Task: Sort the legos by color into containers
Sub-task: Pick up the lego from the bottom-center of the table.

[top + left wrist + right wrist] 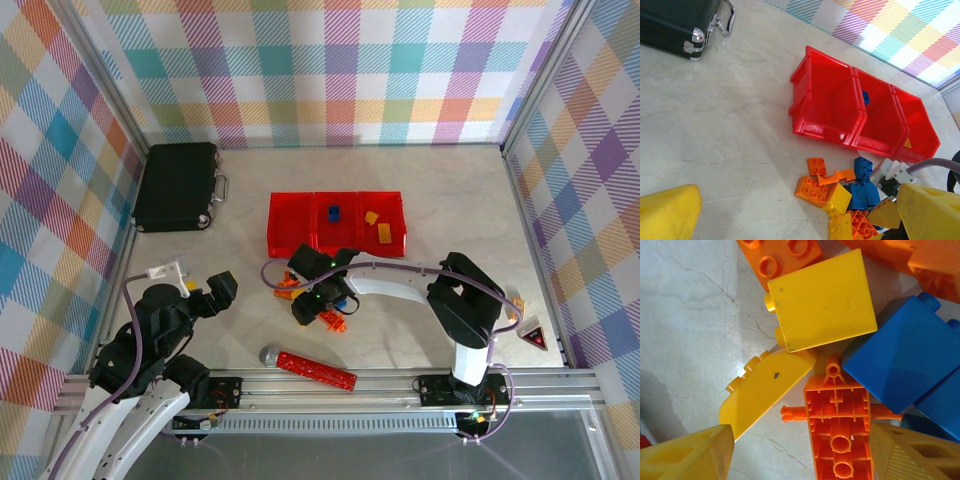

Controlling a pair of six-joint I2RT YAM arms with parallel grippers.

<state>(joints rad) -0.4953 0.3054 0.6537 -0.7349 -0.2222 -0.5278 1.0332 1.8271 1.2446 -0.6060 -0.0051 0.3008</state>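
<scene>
**Sorting barely underway**

Nearest you, your left pincer [800,215] is hanging wide open and empty over the table [715,125]. Your right pincer [802,455] is hovering unclenched astride an upturned orange brick [840,425] in the pile of legos [840,195], gripping nothing. Beyond, the containers [290,225] are holding one blue brick [334,212] in the middle and two orange-yellow bricks [384,233] at right. Most are seemingly waiting.

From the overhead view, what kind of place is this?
Probably a lab robot-training cell, not a home: plaid backdrop walls, an aluminium frame with arms bolted to it, and staged toy legos beside red containers.
</scene>
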